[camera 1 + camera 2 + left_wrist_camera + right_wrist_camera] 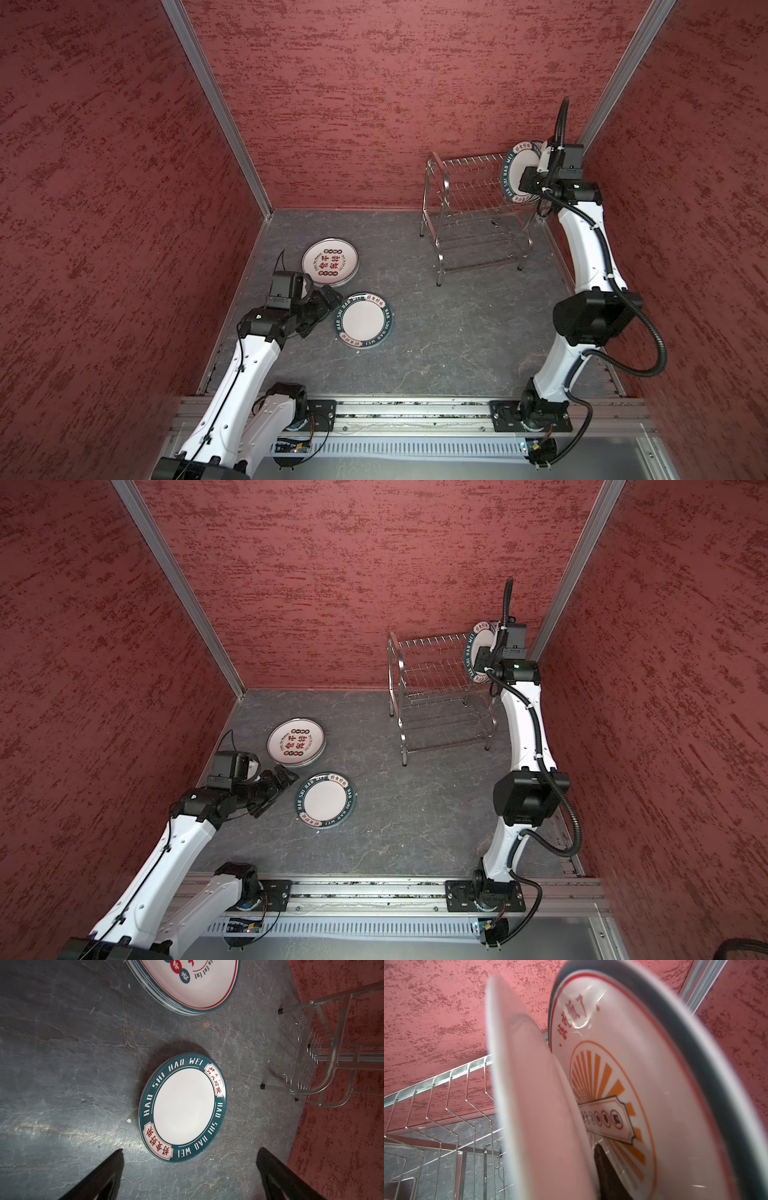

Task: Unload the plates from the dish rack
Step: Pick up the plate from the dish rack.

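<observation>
The steel wire dish rack (473, 208) (436, 679) stands at the back right. At its right end a teal-rimmed plate (513, 166) (533, 1095) stands on edge, and my right gripper (530, 176) is closing on it. One dark finger (607, 1172) lies against its back. Behind it stands an orange sunburst plate (643, 1084). A second teal-rimmed plate (363, 320) (182, 1105) lies flat on the table. My left gripper (328, 307) (190, 1149) hovers open at that plate's left edge and holds nothing. A stack of plates (330, 262) (187, 980) with red characters lies beside it.
Red textured walls close in the grey table (457, 332) on three sides, and the rack stands near the back right corner. A metal rail (415, 411) with both arm bases runs along the front edge.
</observation>
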